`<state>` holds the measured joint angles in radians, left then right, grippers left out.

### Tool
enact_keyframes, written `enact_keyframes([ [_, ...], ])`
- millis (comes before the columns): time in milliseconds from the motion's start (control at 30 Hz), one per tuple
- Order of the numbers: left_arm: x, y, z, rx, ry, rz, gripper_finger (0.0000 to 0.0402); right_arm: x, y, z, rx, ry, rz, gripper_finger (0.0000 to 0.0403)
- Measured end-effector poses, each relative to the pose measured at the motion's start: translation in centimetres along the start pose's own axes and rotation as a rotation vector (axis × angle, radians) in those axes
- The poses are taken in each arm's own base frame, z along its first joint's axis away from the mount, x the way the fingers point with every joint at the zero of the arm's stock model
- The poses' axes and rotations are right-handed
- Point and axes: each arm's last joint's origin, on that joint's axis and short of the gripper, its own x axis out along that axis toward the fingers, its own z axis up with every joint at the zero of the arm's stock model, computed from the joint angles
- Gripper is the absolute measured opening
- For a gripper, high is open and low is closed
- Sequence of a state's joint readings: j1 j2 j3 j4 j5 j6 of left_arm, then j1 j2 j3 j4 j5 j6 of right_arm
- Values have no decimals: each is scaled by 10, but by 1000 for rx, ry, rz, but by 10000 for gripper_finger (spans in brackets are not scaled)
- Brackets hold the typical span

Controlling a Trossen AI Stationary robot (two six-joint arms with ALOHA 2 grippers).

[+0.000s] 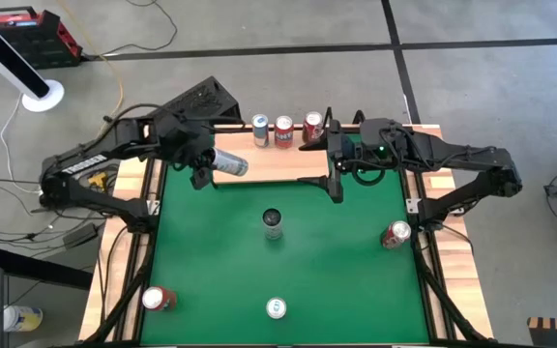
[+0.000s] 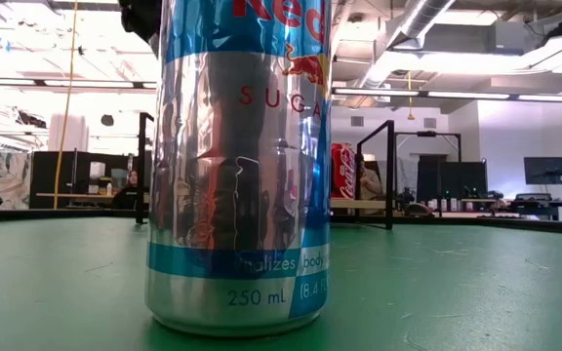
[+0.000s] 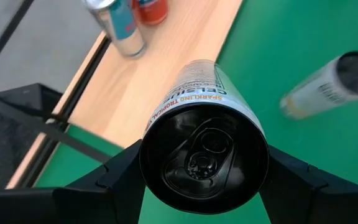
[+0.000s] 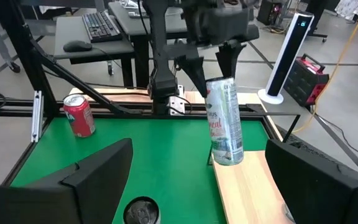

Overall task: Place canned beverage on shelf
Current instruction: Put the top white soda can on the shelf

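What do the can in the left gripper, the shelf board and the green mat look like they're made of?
The can held in the left gripper looks like thin metal, probably aluminium: glossy printed wall, dark pull-tab top. The shelf board looks like pale wood, matte, with faint grain and a thin black wire frame. The green mat seems felt or soft rubber; flat and non-reflective.

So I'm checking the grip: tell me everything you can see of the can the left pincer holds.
The can is slim, silvery-white metal with orange and dark lettering and a dark top with an unopened pull tab. It is clamped by its top end in the left pincer, clear of the surface and tilted, its base hanging over the light-wood shelf at the green mat's edge.
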<state>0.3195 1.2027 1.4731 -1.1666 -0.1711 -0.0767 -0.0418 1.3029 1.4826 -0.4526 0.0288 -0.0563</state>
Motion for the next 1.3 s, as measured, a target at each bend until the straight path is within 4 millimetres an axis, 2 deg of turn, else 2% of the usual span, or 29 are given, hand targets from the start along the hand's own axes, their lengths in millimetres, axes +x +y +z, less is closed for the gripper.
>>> enact_keyframes([
  [400,45,11,8,83,177,72,233,0,0,0,-8,0,-2,391],
  [567,69,19,15,108,219,87,233,0,-7,-1,-9,6,-25,391],
  [733,85,29,18,125,246,88,233,0,-17,-1,-3,9,-59,391],
  [967,86,50,16,83,255,118,233,0,-34,-3,-13,16,-117,391],
  [1100,86,62,15,42,253,125,233,8,-46,-8,-13,38,-129,391],
  [1300,83,79,27,45,202,109,233,12,-63,-10,15,24,-94,391],
])
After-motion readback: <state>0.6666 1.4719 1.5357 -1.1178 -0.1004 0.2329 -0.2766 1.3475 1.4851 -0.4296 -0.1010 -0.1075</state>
